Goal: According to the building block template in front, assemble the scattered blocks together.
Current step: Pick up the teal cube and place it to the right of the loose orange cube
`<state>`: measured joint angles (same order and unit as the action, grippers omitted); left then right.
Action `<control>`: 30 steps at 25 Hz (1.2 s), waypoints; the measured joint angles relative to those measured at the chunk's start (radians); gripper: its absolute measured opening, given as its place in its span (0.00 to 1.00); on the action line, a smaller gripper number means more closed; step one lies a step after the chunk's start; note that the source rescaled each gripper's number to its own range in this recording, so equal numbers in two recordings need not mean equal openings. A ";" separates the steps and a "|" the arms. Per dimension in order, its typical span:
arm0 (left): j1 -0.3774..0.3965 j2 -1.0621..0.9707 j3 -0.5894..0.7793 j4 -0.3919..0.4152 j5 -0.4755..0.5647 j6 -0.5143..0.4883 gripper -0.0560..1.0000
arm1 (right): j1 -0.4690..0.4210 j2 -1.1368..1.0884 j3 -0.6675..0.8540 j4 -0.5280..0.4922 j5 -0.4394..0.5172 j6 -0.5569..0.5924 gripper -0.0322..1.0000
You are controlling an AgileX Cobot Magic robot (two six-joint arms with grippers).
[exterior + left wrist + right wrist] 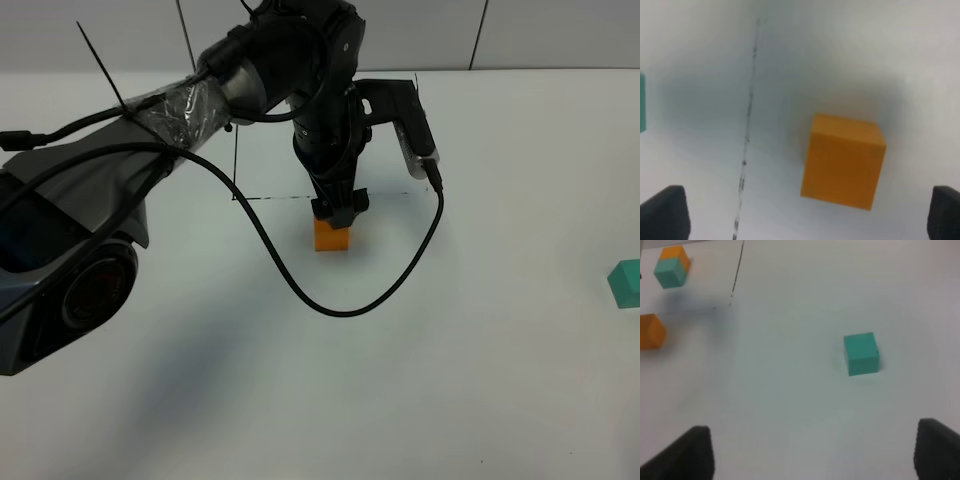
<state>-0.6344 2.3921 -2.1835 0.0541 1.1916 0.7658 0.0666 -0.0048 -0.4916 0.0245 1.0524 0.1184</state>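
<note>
While one orange cube (332, 236) rests, one teal cube (627, 283)

White matte worktop (480, 380) fills nearly whole high view; surface plain, smooth. Pale grey panelled wall (560, 30) runs along its far edge. Two thin dark seams (184, 30) split wall into panels, each slightly slanted. Light even and diffuse. Soft grey shadow (190, 380) spreads across near-left worktop, edges blurred. Wrist views: same white worktop, faint grey shading in patches.
</note>
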 joint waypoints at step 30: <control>0.582 -0.600 0.693 -0.120 -0.159 -0.499 0.95 | 0.000 0.000 0.000 0.000 0.000 0.000 0.66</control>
<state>-0.0522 1.7925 -1.4909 -0.0659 1.0327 0.2666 0.0666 -0.0048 -0.4916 0.0245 1.0524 0.1184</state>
